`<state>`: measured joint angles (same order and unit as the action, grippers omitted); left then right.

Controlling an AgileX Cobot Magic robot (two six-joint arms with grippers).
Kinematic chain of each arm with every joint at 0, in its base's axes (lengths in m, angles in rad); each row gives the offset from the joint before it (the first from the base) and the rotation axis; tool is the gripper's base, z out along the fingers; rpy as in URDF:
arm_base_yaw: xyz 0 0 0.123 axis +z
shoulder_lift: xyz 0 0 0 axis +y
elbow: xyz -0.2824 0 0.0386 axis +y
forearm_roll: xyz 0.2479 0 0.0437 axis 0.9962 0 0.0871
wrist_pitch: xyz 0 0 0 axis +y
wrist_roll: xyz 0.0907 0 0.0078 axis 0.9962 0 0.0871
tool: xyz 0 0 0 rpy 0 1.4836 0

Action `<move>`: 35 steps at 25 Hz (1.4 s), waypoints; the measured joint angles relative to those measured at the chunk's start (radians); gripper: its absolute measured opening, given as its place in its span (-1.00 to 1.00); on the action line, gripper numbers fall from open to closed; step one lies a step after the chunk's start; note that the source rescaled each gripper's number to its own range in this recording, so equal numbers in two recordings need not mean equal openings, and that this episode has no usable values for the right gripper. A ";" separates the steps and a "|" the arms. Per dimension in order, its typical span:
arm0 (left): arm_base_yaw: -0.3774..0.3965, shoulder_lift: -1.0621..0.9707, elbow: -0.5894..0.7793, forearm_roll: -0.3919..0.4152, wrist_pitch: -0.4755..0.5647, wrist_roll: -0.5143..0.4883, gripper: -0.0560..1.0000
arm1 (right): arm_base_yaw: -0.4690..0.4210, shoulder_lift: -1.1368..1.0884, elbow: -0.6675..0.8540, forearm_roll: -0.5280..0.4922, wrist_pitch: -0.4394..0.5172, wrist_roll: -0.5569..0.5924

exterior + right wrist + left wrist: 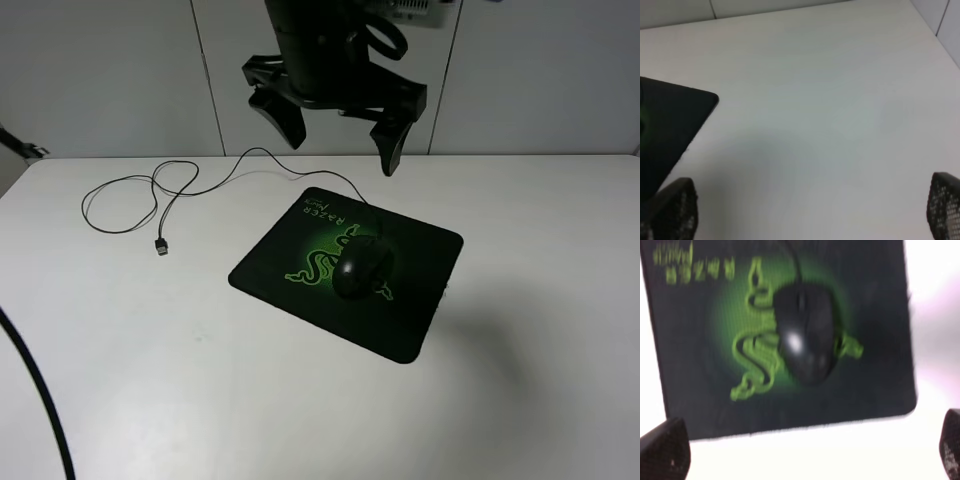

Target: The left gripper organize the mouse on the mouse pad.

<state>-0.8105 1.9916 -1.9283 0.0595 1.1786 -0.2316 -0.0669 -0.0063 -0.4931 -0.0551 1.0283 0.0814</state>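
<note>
The black mouse (362,268) lies on the green centre of the mouse pad (415,310), over the snake logo. Its thin cable (200,188) runs off the pad's far edge and loops across the white table to a USB plug (160,245). My left gripper (340,135) hangs high above the pad's far side, open and empty. The blurred left wrist view looks down on the mouse (805,335) and the pad (875,300), with my left gripper (807,460) spread wide and well apart from them. The right gripper (810,215) is open over bare table, beside a corner of the pad (665,125).
The white table (540,380) extends around the pad on all sides. A grey panelled wall (100,70) stands behind the table's far edge. A thick black cable (35,400) arcs across the near left corner.
</note>
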 joint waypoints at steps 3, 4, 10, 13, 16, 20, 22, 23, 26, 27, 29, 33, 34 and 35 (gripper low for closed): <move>0.000 -0.076 0.120 0.007 -0.002 0.001 1.00 | 0.000 0.000 0.000 0.000 0.000 0.000; 0.000 -0.105 0.162 0.011 -0.002 0.001 1.00 | 0.000 0.000 0.000 0.000 0.000 0.000; 0.000 -0.282 0.390 0.018 -0.002 0.003 1.00 | 0.000 0.000 0.000 0.000 0.000 0.000; 0.000 -0.381 0.506 0.018 -0.002 0.001 1.00 | 0.000 0.000 0.000 0.000 0.000 0.000; 0.000 -0.489 0.610 0.019 -0.002 -0.004 1.00 | 0.000 0.000 0.000 0.000 0.000 0.000; 0.000 -0.644 0.739 0.019 -0.002 -0.005 1.00 | 0.000 0.000 0.000 0.000 0.000 0.000; 0.000 -0.722 0.795 0.019 -0.002 -0.009 1.00 | 0.000 0.000 0.000 0.000 0.000 0.000; 0.000 -0.755 0.825 0.018 -0.002 -0.012 1.00 | 0.000 0.000 0.000 0.000 0.000 0.000; 0.000 -0.864 0.901 0.003 -0.001 -0.015 1.00 | 0.000 0.000 0.000 0.000 0.000 0.000; 0.000 -0.902 0.924 -0.002 0.000 -0.015 1.00 | 0.000 0.000 0.000 0.000 0.000 0.000; 0.000 -0.981 0.961 -0.008 0.000 -0.008 1.00 | 0.000 0.000 0.000 0.000 0.000 0.000; 0.000 -1.117 1.034 -0.008 0.000 -0.002 1.00 | 0.000 0.000 0.000 0.000 0.000 0.000; 0.000 -1.152 1.055 -0.008 0.001 -0.001 1.00 | 0.000 0.000 0.000 0.000 0.000 0.000; 0.000 -1.187 1.072 -0.008 0.001 -0.001 1.00 | 0.000 0.000 0.000 0.000 0.000 0.000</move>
<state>-0.8105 0.8047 -0.8567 0.0514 1.1798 -0.2324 -0.0669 -0.0063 -0.4931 -0.0551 1.0283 0.0814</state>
